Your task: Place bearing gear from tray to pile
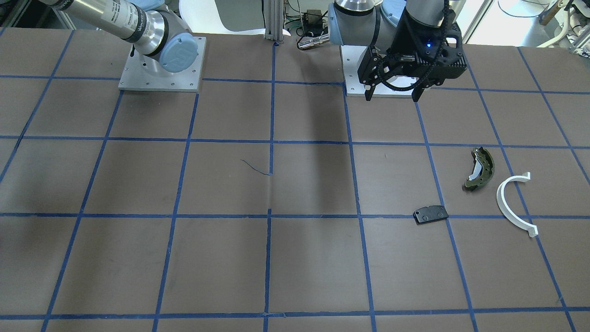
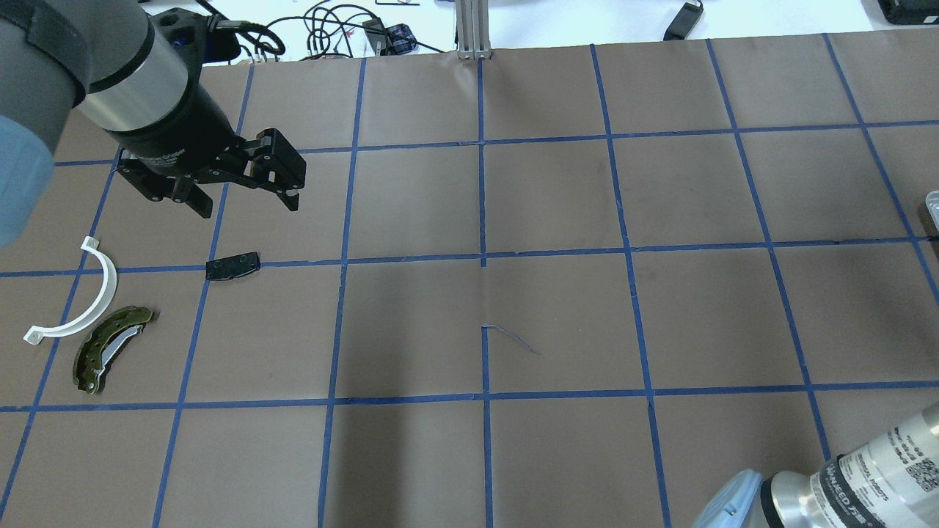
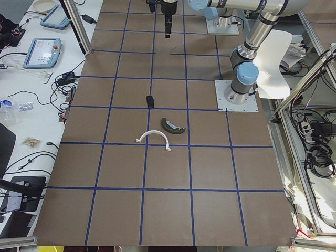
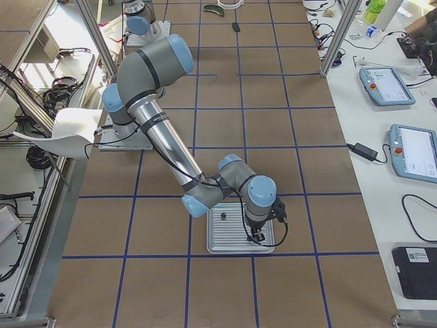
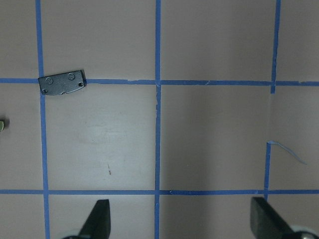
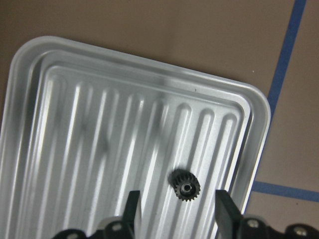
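A small dark bearing gear (image 6: 185,185) lies in the ribbed metal tray (image 6: 149,62), near its corner. My right gripper (image 6: 178,200) is open just above the tray, and the gear is between its fingers. It also shows over the tray (image 4: 232,246) in the exterior right view. The pile lies far off on my left: an olive-green brake shoe (image 2: 110,348), a white half-ring (image 2: 95,301) and a flat black pad (image 2: 232,265). My left gripper (image 2: 246,204) is open and empty, held above the table just beyond the pad.
The table is brown with a blue tape grid. The tray's edge (image 2: 932,209) shows at the overhead view's far right. My arm bases (image 1: 161,69) stand at the table's rear. Cables and pendants lie off the far edge.
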Robot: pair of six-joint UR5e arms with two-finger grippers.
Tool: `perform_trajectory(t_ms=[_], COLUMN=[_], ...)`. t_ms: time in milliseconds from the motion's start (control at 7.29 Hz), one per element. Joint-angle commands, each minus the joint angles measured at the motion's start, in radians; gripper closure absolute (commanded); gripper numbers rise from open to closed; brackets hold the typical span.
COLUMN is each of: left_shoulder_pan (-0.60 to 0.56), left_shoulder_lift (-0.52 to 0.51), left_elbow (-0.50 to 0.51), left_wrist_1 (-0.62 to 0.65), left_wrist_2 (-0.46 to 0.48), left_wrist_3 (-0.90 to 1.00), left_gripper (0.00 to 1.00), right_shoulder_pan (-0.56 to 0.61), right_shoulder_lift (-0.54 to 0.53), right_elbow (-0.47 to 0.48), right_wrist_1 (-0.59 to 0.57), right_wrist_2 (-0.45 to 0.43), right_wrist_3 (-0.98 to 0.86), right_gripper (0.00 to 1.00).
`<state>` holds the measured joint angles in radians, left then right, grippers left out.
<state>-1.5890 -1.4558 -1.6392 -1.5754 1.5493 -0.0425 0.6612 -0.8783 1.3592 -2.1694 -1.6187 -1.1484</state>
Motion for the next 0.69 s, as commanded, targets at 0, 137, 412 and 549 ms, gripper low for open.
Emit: perform_trajectory(t_ms=[0,137,412,549], left_shoulder_pan=[0.0,0.0,0.0,0.0], left_shoulder_lift=[0.0,0.0,0.0,0.0], left_elbow=[-0.001,-0.001,-0.001,-0.001], left_wrist_1=[0.0,0.0,0.0,0.0], left_wrist_2=[0.0,0.0,0.0,0.0], left_wrist_3=[0.0,0.0,0.0,0.0], left_gripper=[0.0,0.0,0.0,0.0], right_shoulder_pan=[0.0,0.0,0.0,0.0], right_shoulder_lift=[0.021,0.027,0.031,0.045], right_elbow=[-0.002,-0.002,-0.002,-0.002], right_wrist_1=[-0.01,-0.01,-0.013,-0.056], right_wrist_2=[-0.003,-0.004,-0.007,-0.009], right_wrist_3=[-0.002,-0.002,-0.002,-0.004], right_gripper=[0.5,0.5,0.49,0.49])
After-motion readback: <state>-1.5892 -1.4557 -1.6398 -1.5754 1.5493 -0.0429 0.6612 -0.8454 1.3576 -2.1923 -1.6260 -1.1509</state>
